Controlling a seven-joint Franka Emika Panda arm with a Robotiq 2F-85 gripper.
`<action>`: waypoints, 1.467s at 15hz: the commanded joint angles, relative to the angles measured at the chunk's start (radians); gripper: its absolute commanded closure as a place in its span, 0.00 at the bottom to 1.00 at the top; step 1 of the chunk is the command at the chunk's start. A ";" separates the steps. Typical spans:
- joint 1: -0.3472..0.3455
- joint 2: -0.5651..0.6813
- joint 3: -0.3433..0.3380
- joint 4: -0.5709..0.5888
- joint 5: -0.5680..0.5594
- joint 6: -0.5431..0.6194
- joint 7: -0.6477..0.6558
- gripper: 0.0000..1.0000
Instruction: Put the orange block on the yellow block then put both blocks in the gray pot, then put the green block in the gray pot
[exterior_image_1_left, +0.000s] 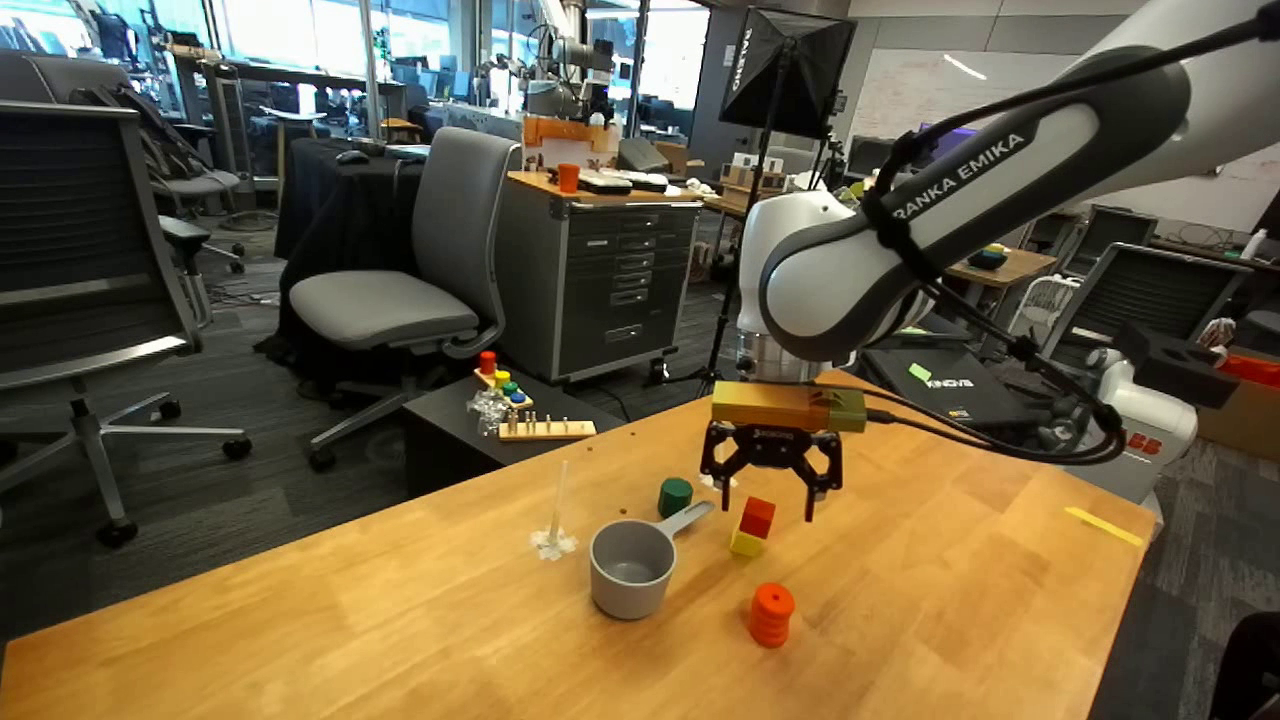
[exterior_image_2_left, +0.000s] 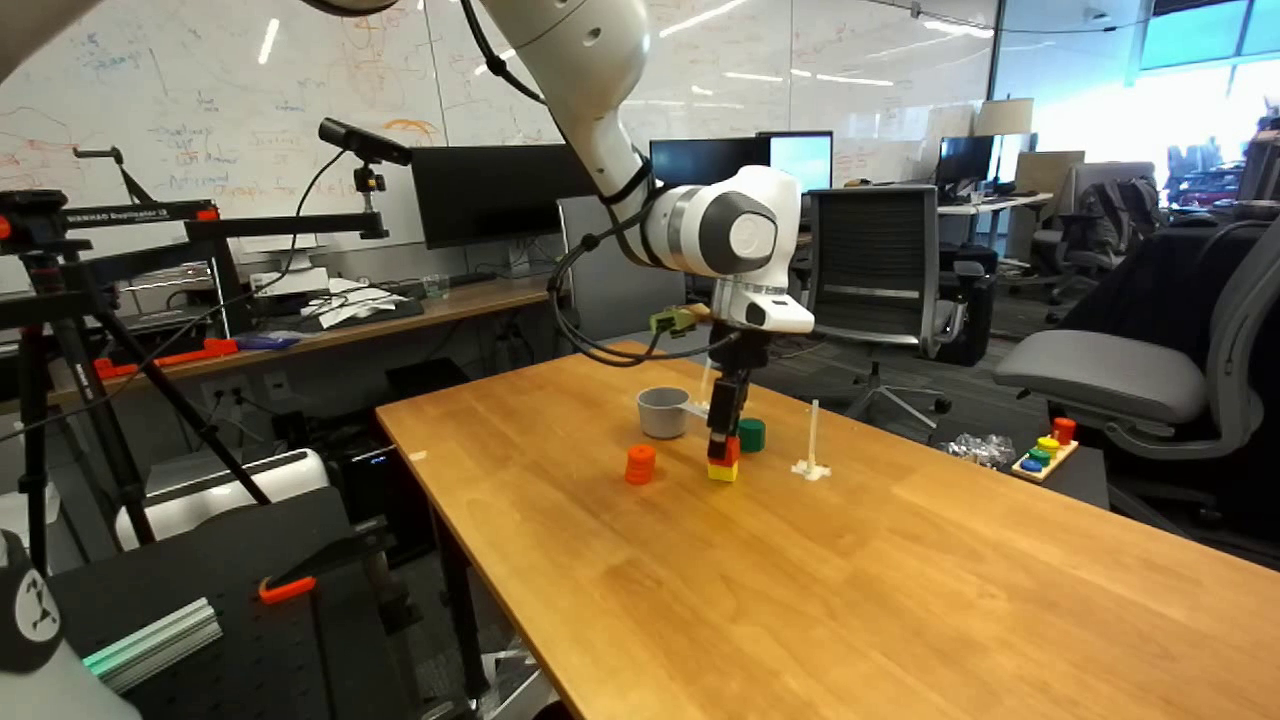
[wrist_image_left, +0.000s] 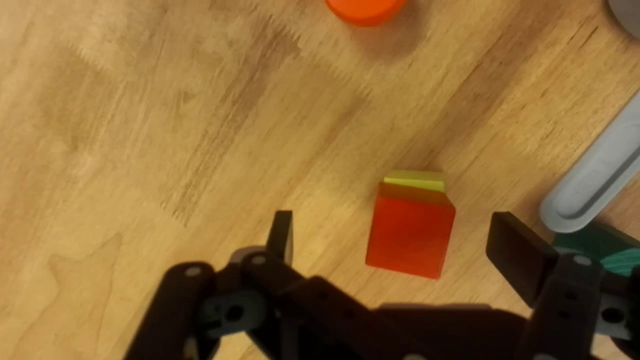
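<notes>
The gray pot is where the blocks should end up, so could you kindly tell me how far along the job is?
Looks done: the orange block sits on the yellow block.
In hand: nothing is gripped; in the wrist view both blocks show between the open jaws of the gripper.
Left: that pair stands outside the gray pot and must go in, then the green block, which stands near it.

orange block: atop yellow block | gray pot: upright, near green block
</notes>
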 joint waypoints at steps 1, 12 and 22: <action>-0.001 -0.031 0.012 -0.025 -0.001 0.002 -0.022 0.00; -0.011 -0.024 0.004 -0.016 0.002 -0.003 -0.024 0.00; -0.012 0.008 -0.001 0.004 0.000 -0.003 -0.017 0.00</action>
